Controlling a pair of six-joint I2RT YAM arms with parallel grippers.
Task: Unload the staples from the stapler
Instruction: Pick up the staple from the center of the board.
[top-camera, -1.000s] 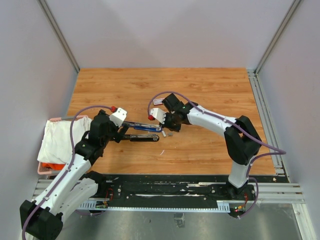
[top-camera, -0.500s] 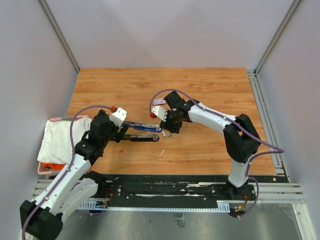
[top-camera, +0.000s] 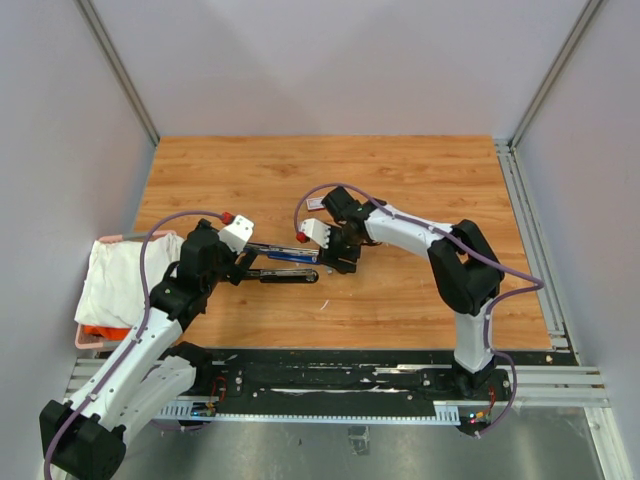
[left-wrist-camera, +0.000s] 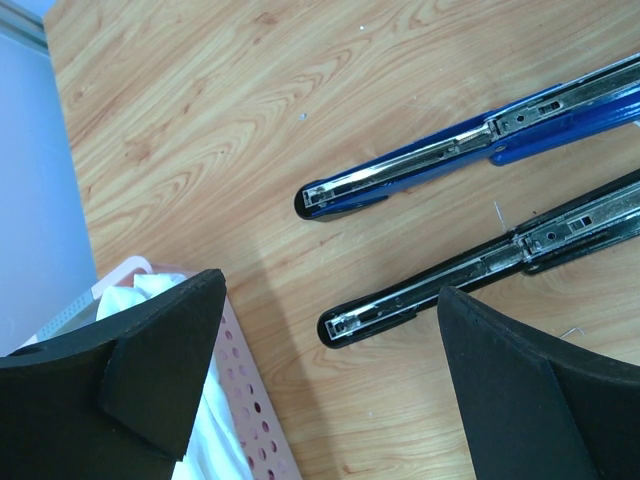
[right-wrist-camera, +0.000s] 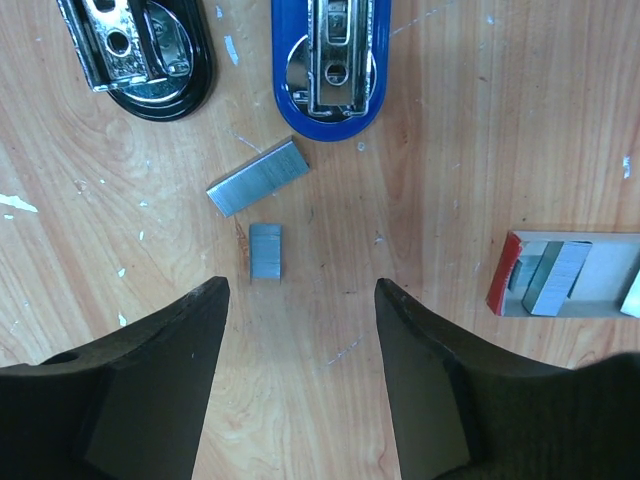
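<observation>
Two opened staplers lie side by side on the wood table, a blue stapler (top-camera: 290, 256) (left-wrist-camera: 470, 145) (right-wrist-camera: 330, 60) and a black stapler (top-camera: 285, 274) (left-wrist-camera: 480, 265) (right-wrist-camera: 140, 50). The staples show in the right wrist view as a longer silvery strip (right-wrist-camera: 258, 177) and a short piece (right-wrist-camera: 265, 250), loose on the table just off the blue stapler's end. My right gripper (right-wrist-camera: 300, 292) (top-camera: 345, 260) hovers open right behind them, holding nothing. At the staplers' other ends my left gripper (left-wrist-camera: 330, 295) (top-camera: 236, 266) stands wide open and is empty too.
A small red-and-white box (right-wrist-camera: 560, 275) (top-camera: 315, 203) with staple strips in it lies near the right gripper. A pink perforated basket (left-wrist-camera: 240, 400) (top-camera: 92, 338) holding white cloth (top-camera: 125, 275) sits at the table's left edge. Grey walls enclose the table.
My right gripper has gone from shut to open and its arm has swung a little to the left. The left arm and both staplers have stayed put.
</observation>
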